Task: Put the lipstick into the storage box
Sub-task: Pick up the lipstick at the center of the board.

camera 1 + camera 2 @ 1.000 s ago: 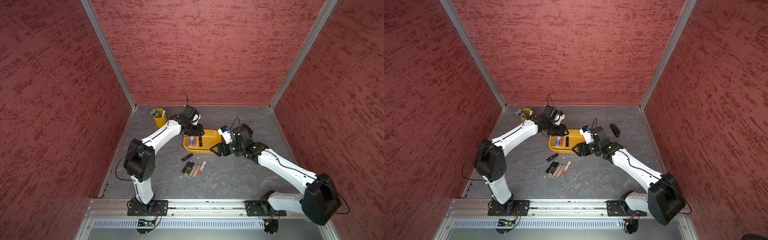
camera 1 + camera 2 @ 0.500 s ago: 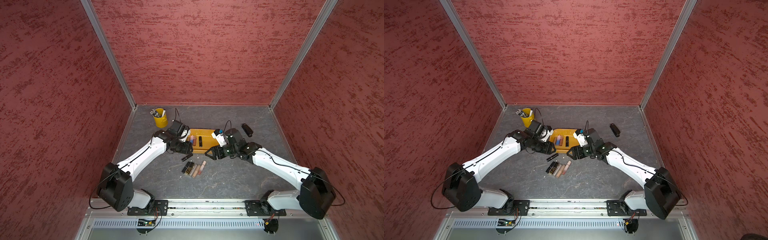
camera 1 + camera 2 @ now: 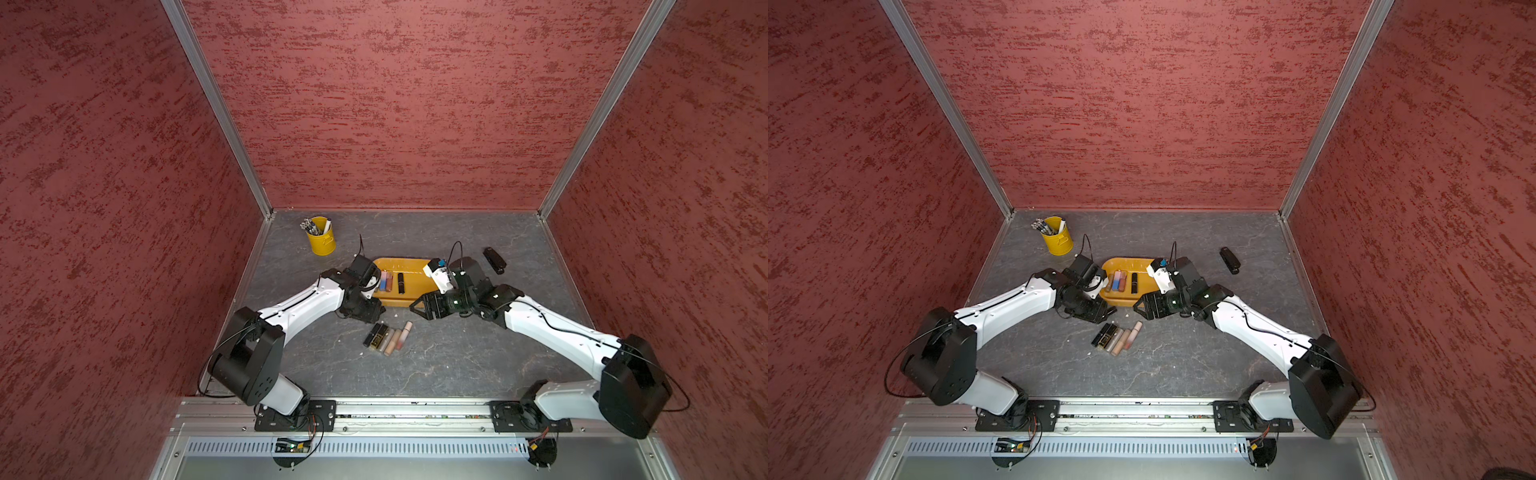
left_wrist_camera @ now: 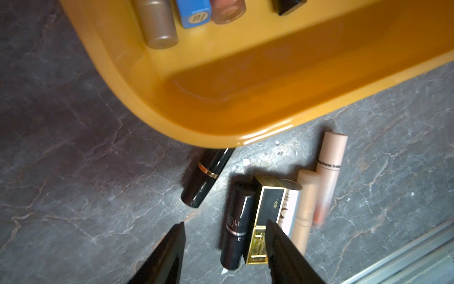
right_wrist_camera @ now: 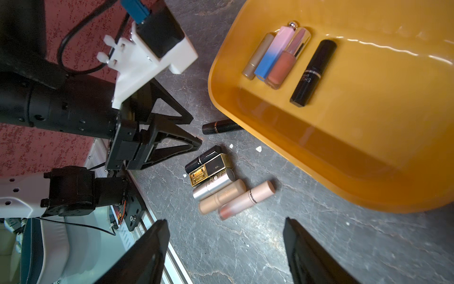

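Note:
The yellow-orange storage box [image 3: 415,270] [image 3: 1129,266] lies mid-table with several lipsticks in it, among them a black one [image 5: 312,73]. In front of it lies a row of several lipsticks [image 3: 386,336] [image 3: 1117,336]. A lone black lipstick with a gold band [image 4: 206,179] [image 5: 221,127] lies half under the box rim [image 4: 221,118]. My left gripper [image 3: 370,313] [image 4: 224,223] hangs open just behind the row, at the lone black lipstick, holding nothing. My right gripper [image 3: 417,311] [image 5: 224,221] is open and empty over bare table beside the box's near edge.
A small yellow bucket with pens [image 3: 321,241] stands at the back left. A black oblong object [image 3: 494,260] lies at the back right. Red walls close three sides, and a metal rail [image 3: 374,407] runs along the front.
My left arm has drawn back from over the storage box and come down toward the front, to the lipsticks on the table. The right gripper shifted slightly left and stays open.

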`<control>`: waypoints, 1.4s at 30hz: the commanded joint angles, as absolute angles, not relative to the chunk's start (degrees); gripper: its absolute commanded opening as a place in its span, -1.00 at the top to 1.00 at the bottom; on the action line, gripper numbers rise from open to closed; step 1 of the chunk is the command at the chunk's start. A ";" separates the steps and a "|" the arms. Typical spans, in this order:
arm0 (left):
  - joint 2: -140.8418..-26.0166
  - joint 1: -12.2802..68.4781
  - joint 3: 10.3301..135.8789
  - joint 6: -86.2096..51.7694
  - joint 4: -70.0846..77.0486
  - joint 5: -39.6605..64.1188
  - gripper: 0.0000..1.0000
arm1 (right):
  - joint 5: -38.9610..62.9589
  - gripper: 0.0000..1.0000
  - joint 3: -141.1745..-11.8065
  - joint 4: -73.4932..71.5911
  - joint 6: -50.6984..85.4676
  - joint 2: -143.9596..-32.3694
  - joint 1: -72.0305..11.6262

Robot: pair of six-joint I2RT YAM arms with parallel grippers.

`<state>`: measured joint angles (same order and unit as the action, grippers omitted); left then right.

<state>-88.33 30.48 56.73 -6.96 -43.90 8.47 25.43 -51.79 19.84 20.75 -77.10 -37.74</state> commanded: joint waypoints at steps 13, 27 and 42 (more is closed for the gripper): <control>-95.09 28.34 58.92 -3.48 -39.81 5.32 -0.03 | 24.00 -0.55 -51.31 19.42 20.83 -77.47 -38.06; -101.03 28.96 62.11 -2.36 -40.38 6.27 0.01 | 23.66 -0.55 -51.30 19.25 20.64 -78.09 -38.06; -102.83 30.21 62.85 -2.19 -44.12 5.72 0.21 | 23.47 -0.56 -51.33 19.16 20.70 -77.79 -38.06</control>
<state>-101.49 29.85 61.76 -2.68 -42.30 6.04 25.17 -51.79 19.79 20.78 -77.82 -37.78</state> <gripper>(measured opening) 0.404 0.779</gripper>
